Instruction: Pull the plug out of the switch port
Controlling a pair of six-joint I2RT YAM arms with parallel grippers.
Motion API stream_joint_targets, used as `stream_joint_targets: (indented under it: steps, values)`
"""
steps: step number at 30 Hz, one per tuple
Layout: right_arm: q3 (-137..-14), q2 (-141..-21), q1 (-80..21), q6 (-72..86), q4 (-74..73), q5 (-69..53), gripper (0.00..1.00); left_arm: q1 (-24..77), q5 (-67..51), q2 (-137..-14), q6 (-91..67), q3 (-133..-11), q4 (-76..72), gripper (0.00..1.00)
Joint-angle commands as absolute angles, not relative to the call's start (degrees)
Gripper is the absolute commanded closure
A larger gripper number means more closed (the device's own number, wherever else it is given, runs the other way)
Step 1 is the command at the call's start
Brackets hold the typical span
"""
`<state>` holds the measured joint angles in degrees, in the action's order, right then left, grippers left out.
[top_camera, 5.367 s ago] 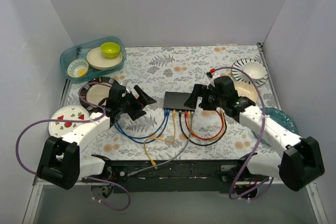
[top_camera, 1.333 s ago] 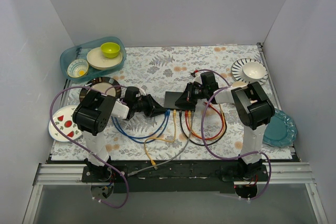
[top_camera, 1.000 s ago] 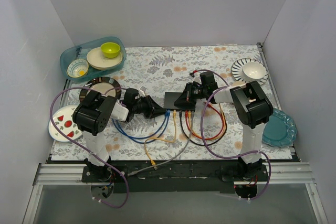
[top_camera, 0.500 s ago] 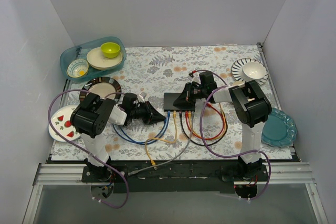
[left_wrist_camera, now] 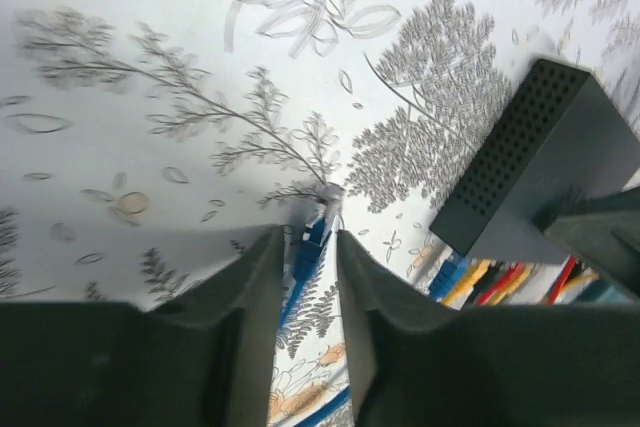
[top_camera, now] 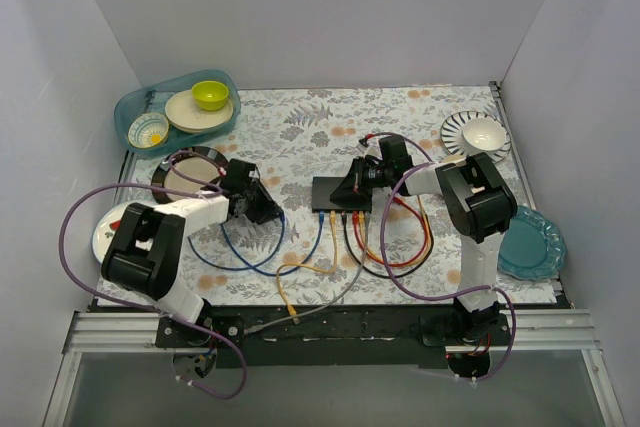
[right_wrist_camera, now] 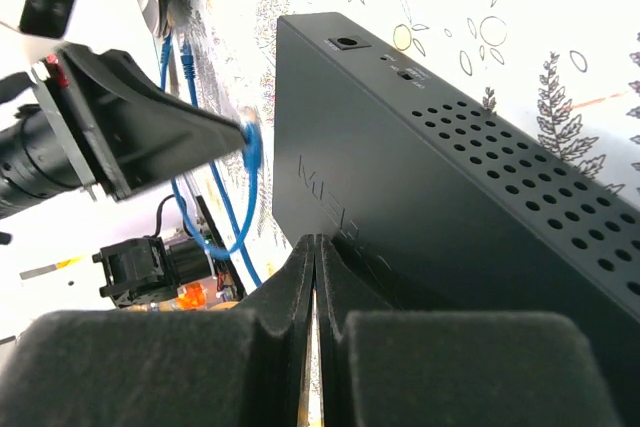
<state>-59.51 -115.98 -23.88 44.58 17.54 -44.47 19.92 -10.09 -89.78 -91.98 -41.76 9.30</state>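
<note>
- My left gripper is pinched almost closed on the blue cable plug, apart from the box, left of centre overhead
- The flat matte-black rectangular switch lies mid-frame
- My right gripper, fully closed and empty, rests on its top

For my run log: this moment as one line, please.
left gripper shut on plug | plug out of switch | right gripper shut, on switch

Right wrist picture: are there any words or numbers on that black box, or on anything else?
"ME": faint raised letters on top of the switch; the rest runs behind the right gripper's fingers and cannot be read.
Nothing else is readable in any view.
</note>
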Motion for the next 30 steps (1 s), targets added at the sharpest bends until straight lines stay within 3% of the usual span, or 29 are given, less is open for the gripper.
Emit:
stream_joint_targets:
  steps: [1, 2, 6, 9, 14, 30]
  values:
    - [-59.59, -118.74, -24.17, 40.43, 11.34, -37.88, 0.95, 19.34, 2.2, -83.59, -90.53, -44.03, 18.46, 0.64]
    - [-59.68, -118.65, -24.17, 40.34, 10.99, -37.79, 0.95, 19.34, 1.5, -82.45, -90.18, -44.03, 15.93, 0.55]
    - [-59.5, -118.65, -24.17, 40.08, 10.81, -37.62, 0.95, 19.34, -11.83, -82.61, -90.35, -45.26, 6.44, 0.48]
    - [-59.33, -118.65, -24.17, 40.08, 10.72, -37.53, 0.95, 20.29, -25.72, -85.16, -95.35, -42.55, -8.14, 0.48]
    - [-59.06, -118.48, -24.17, 39.99, 10.72, -37.44, 0.95, 25.22, -32.94, -92.01, -94.93, -43.59, -14.14, 0.53]
    - [-58.62, -118.04, -24.17, 40.34, 11.16, -37.53, 0.95, 28.65, -24.61, -95.89, -94.66, -40.61, -11.43, 0.58]
